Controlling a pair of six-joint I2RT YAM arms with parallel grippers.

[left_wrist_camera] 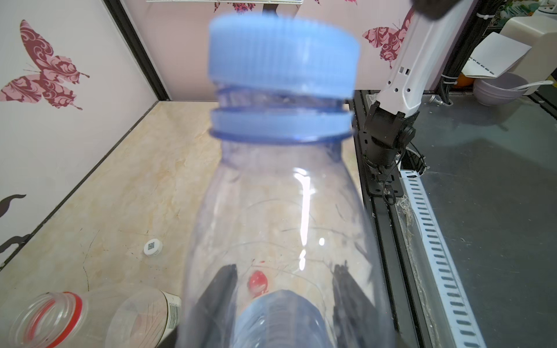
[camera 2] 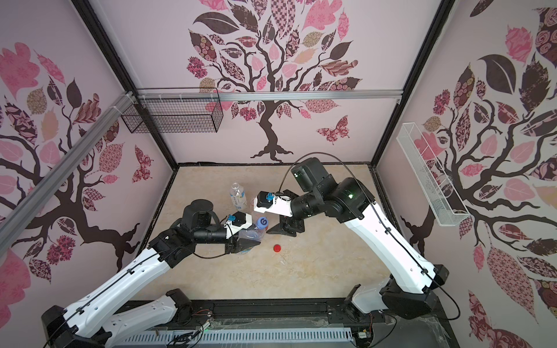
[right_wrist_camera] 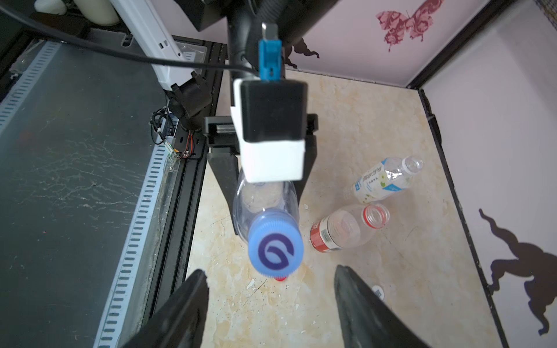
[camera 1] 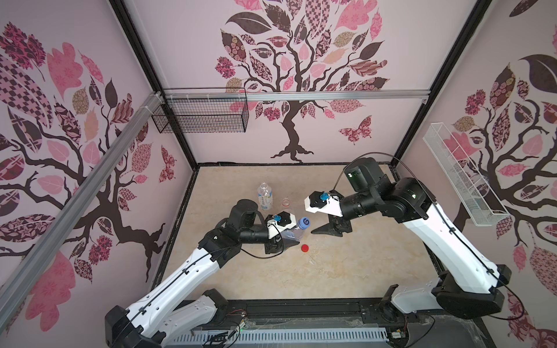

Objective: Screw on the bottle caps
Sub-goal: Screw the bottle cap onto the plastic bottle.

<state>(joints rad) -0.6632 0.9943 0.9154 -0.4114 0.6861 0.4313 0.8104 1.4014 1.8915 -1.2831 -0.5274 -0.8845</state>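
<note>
My left gripper [camera 1: 289,242] [left_wrist_camera: 283,271] is shut on the body of the squat bluish bottle [camera 1: 294,233] [left_wrist_camera: 280,226] and holds it tilted above the table. The blue cap [camera 1: 305,223] [left_wrist_camera: 283,57] [right_wrist_camera: 275,251] sits on its neck, slightly askew, with thread showing under it. Just to the right of the cap, my right gripper [camera 1: 316,229] [right_wrist_camera: 271,272] is open and apart from it. A red cap [camera 1: 305,248] [camera 2: 277,248] lies on the table below. The white cap [left_wrist_camera: 153,247] [right_wrist_camera: 378,291] lies farther back. The tall white-green bottle [camera 1: 265,195] [right_wrist_camera: 382,180] and the red-labelled bottle [camera 1: 285,202] [right_wrist_camera: 346,229] lie uncapped behind.
A black wire basket [camera 1: 200,116] hangs on the back wall and a white wire basket [camera 1: 458,177] on the right wall. A black rail [camera 1: 301,307] runs along the table's front edge, between the two arm bases.
</note>
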